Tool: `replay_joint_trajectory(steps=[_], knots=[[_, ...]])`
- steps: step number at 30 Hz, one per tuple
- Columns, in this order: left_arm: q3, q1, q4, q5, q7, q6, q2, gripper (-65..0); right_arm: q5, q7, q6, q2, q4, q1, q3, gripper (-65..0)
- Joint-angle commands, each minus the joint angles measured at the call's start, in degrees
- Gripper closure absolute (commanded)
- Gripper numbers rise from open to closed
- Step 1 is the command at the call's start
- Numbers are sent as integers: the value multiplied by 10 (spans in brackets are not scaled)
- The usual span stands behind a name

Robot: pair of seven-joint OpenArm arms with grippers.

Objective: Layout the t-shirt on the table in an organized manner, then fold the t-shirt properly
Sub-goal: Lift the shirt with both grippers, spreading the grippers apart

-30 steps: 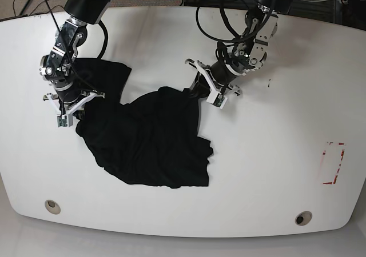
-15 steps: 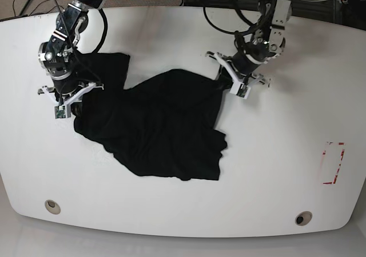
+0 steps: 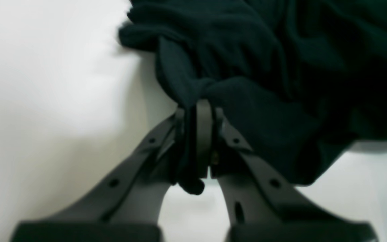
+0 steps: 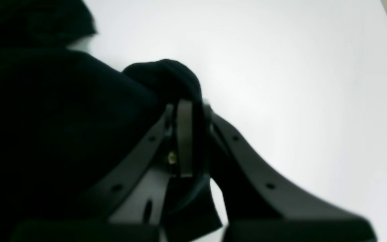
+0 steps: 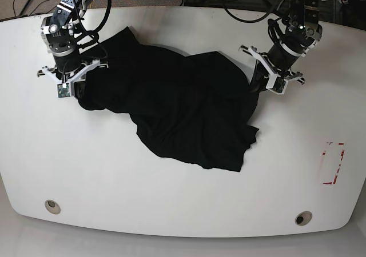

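Black cloth — the t-shirt sprawls rumpled mid-table, each end pinched by the clamped left gripper and right gripper — may slip free if stretched harder.

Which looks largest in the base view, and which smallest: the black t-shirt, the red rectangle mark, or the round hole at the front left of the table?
1. t-shirt, by far the largest, spread across the table between both shut grippers.
2. red rectangle mark, clearly smaller.
3. round hole, the smallest.
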Motion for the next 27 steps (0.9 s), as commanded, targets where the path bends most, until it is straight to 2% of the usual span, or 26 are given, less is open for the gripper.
replay_joint_trajectory(steps=[1,6,13,19,22,27], knots=[[-25,3,31,-6,-17,-21,-2,-3,5,15,1,-2,16,-4,0,-2],[-47,15,52,-7,-16,-41,0,-3,5,15,1,-2,16,-6,0,-2],[-64,7,54,-7,-17,-41,0,-3,1,15,1,0,16,25,0,-2],[-85,-41,52,-7,-14,-40,1,-3,0,8,1,10,14,75,0,-2],[-94,-76,49,-7,11,-40,1,-3,0,-14,0,23,12,105,0,-2],[-112,-158,45,-6,98,-41,15,-3,1,-48,0,36,2,161,0,-2]])
